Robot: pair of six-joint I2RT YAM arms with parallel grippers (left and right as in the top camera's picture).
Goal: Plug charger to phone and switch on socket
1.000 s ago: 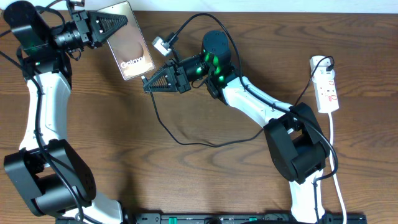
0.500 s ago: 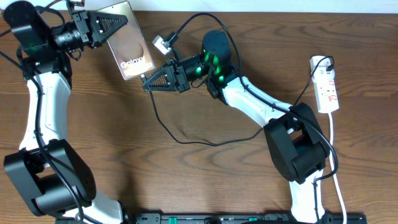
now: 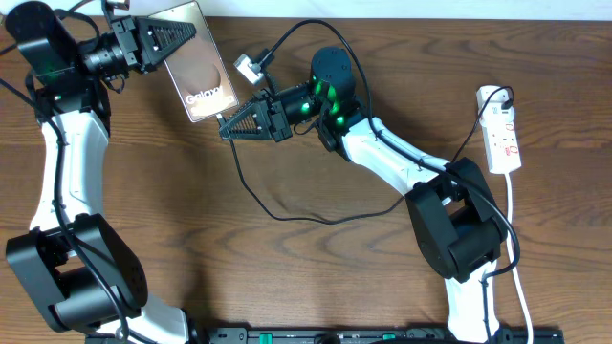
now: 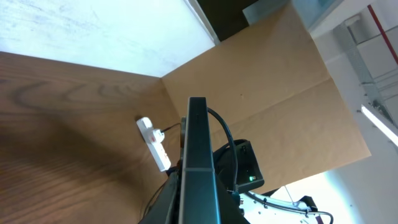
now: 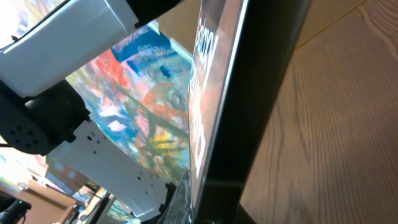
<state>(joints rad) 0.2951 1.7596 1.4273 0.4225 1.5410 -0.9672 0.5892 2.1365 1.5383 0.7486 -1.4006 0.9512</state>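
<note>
Up at the far left of the table [image 3: 316, 277], my left gripper [image 3: 189, 35] is clamped on the phone [image 3: 201, 72], gripping it by its top end. The phone's brown face with the white lettering is turned toward the overhead camera. From my left wrist the phone [image 4: 197, 162] shows edge-on, a thin dark bar, with the socket [image 4: 154, 144] beyond it.

My right gripper [image 3: 226, 130] is clenched just below the phone's lower corner, and the charger [image 3: 287, 218] runs out from between its fingers. From there it sags in a loop across the wood and back toward my right arm. The plug tip is hidden, so I cannot tell whether it is seated in the port. From my right wrist the phone [image 5: 249, 93] slants down the middle of the frame, very close.

The socket [image 3: 503, 134] lies at the far right edge, well apart from both grippers.
</note>
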